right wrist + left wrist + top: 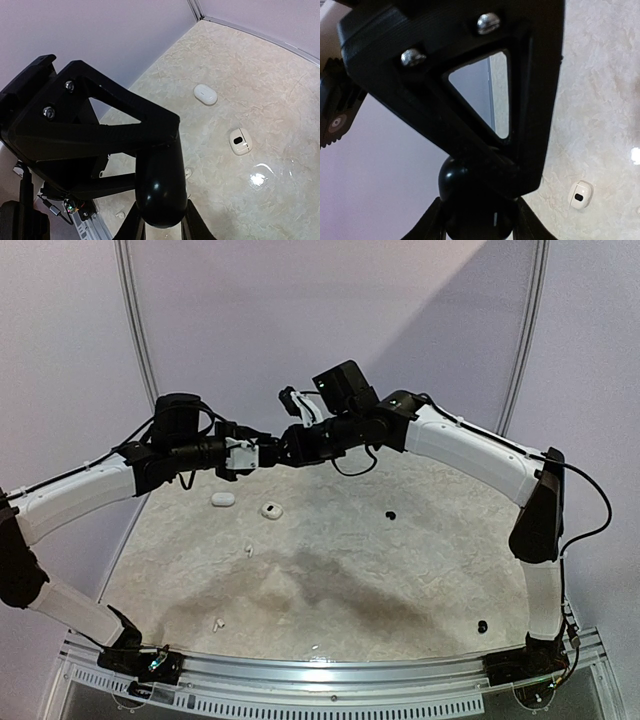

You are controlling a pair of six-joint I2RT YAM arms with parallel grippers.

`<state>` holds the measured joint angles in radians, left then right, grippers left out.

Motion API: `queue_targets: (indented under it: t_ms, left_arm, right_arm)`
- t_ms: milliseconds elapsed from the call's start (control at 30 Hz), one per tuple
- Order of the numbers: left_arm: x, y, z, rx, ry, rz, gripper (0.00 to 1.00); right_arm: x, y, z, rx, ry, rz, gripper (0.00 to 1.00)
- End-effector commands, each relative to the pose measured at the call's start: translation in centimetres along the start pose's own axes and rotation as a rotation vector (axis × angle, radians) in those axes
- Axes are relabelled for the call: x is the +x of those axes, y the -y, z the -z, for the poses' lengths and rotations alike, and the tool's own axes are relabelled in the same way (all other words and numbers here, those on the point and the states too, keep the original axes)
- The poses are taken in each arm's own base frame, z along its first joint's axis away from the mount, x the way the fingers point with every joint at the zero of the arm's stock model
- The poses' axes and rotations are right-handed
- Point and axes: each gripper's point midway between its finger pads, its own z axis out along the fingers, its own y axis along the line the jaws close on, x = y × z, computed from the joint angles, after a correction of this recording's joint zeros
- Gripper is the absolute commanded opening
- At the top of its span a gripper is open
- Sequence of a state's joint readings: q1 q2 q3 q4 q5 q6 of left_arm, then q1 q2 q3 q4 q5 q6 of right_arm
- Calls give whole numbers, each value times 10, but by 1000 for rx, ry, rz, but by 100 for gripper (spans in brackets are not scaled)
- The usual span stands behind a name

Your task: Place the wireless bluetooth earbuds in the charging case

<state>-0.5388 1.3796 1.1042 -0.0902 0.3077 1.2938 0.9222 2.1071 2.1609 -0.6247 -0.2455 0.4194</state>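
One high fixed view, two close wrist views over one table [330, 580].
Top external looks down and forward from above and behind the arm bases [140, 660], taking in the whole surface; each wrist camera sits tight against a gripper finger [410, 95] and a black case [470, 210] that block part of its frame; left wrist glimpses table at its right edge; right wrist looks obliquely down toward a wall corner; all three share a closed white case [581, 194].

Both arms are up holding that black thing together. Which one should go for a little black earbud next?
Probably the right. Both black earbuds lie on its half of the table. The left tool and right tool both grip the black case, so the left could hold it alone.
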Motion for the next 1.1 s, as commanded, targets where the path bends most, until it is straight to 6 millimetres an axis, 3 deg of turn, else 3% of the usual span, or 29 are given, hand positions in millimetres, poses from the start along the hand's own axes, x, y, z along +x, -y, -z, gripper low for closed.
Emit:
queue_targets:
  t_ms: [0,67,500,767,800,933,1000,1067]
  left_arm:
    - [-19,13,6,29,64,-34,0]
    - [-21,16,7,36,72,-41,0]
    - [-23,19,8,54,77,-37,0]
    - [-22,11,6,34,64,-2,0]
    - [-20,9,5,31,55,25,3]
    - [-21,-13,9,33,52,272,73]
    - [-25,-9,21,138,107,453,92]
    - [-35,-10,40,239,236,654,97]
  right_arm:
    - [-12,-3,3,-6,37,23,18]
    - [-14,-3,3,-2,49,25,24]
    - [-18,-3,0,-9,65,25,32]
    - [-10,-2,-1,-7,34,31,0]
    - [-9,-2,-1,-9,27,33,0]
    - [-7,-2,9,1,19,83,0]
    - [-10,-3,21,3,42,140,0]
    - [-12,-9,35,-19,80,202,0]
